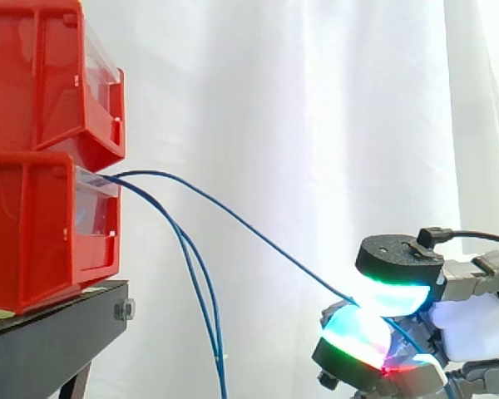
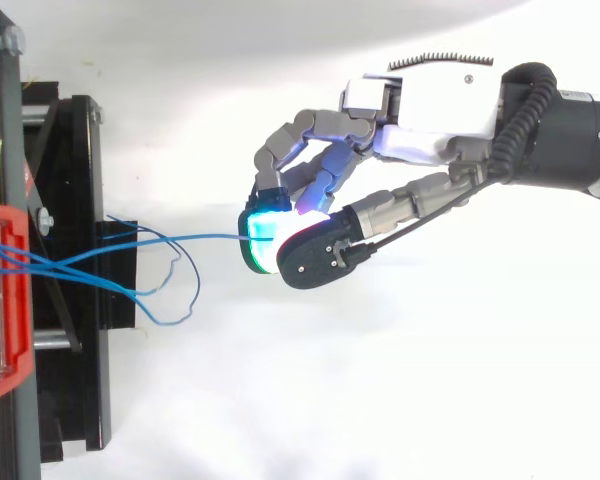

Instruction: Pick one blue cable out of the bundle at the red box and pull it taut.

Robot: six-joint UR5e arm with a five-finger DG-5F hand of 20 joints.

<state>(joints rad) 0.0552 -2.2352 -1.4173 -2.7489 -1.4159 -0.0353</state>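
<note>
The hand [image 2: 425, 125] pinches one blue cable [image 1: 258, 236] between its pads, well right of the red box [image 1: 33, 233]. The cable slopes down rightward to it, and the other cables [image 1: 219, 357] hang loose.

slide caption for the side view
Robot hand pinches one thin blue cable from the lower red plastic bin; two other blue cables hang slack.

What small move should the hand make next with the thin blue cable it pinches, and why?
Probably draw the hand a little farther from the lower red plastic bin. It pinches one thin blue cable, which runs from the bin to the hand with a slight bow, while the other blue cables hang loose.
</note>
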